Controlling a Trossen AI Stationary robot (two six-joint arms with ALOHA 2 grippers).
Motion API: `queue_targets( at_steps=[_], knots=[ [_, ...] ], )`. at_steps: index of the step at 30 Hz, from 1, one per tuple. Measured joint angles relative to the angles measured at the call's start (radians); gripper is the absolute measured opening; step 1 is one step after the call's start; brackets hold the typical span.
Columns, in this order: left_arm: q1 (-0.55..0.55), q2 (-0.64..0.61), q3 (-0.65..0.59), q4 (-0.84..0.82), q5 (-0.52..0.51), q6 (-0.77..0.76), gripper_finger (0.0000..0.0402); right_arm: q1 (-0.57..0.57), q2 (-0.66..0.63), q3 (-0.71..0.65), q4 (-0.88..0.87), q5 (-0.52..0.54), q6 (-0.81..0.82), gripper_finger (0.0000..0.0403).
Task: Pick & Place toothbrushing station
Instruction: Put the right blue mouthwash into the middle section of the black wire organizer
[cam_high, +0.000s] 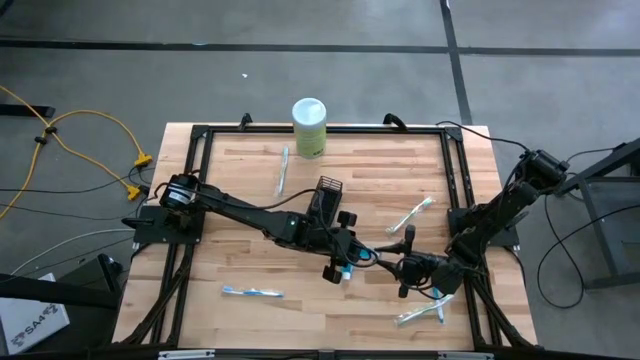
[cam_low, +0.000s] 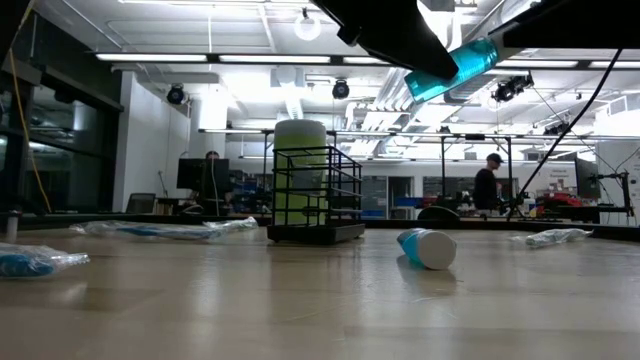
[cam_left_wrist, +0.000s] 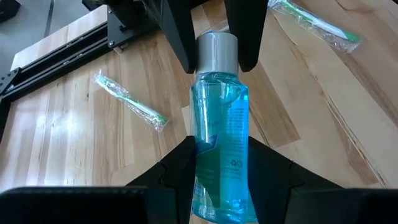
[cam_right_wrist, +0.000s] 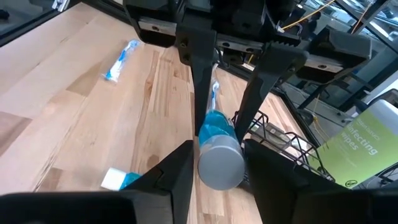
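A clear blue bottle with a grey cap hangs in the air between both grippers over the table's middle front. My left gripper is shut on its body. My right gripper is shut on its cap end, coming from the opposite side. The black wire-mesh holder stands on its base behind them, nothing visible in it. A teal white-capped tube lies on its side on the table. Wrapped toothbrushes lie flat around. My left gripper pinches the bottle's body between its two fingers, reaching in from the table's left and slanting down. The bottle points on along the fingers, cap end away, lifted clear of the table. My right gripper has the grey cap between its two fingers, one on each side, coming nearly level from the table's right. The bottle runs on from the cap toward the left gripper, tilted and clear of the table.
A pale green canister with a white lid stands at the far edge behind the holder. Another wrapped toothbrush lies at the near right by the right arm. Black frame rails border the table. People stand in the room beyond.
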Motion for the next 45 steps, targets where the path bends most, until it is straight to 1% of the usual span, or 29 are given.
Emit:
queue_targets(
  at_steps=[7,13,17,42,45],
  knots=[
    [0.000,0.000,0.000,-0.002,-0.001,-0.004,0.0115,0.000,0.000,0.000,0.002,-0.001,0.000,0.0092],
    [0.000,0.000,0.000,-0.002,-0.001,-0.004,0.0115,0.000,0.000,0.000,0.002,-0.004,0.000,0.0100],
    [0.000,0.000,0.000,-0.003,0.000,-0.005,0.0115,-0.001,0.000,0.000,0.002,-0.018,0.000,0.0088],
    [0.000,0.000,0.000,-0.002,0.000,0.000,0.0115,0.000,0.000,0.000,0.002,-0.025,0.008,0.0088],
    [0.000,0.000,0.000,-0.001,0.021,0.000,0.0117,0.000,0.000,0.000,0.002,-0.027,0.009,0.0088]
  ],
)
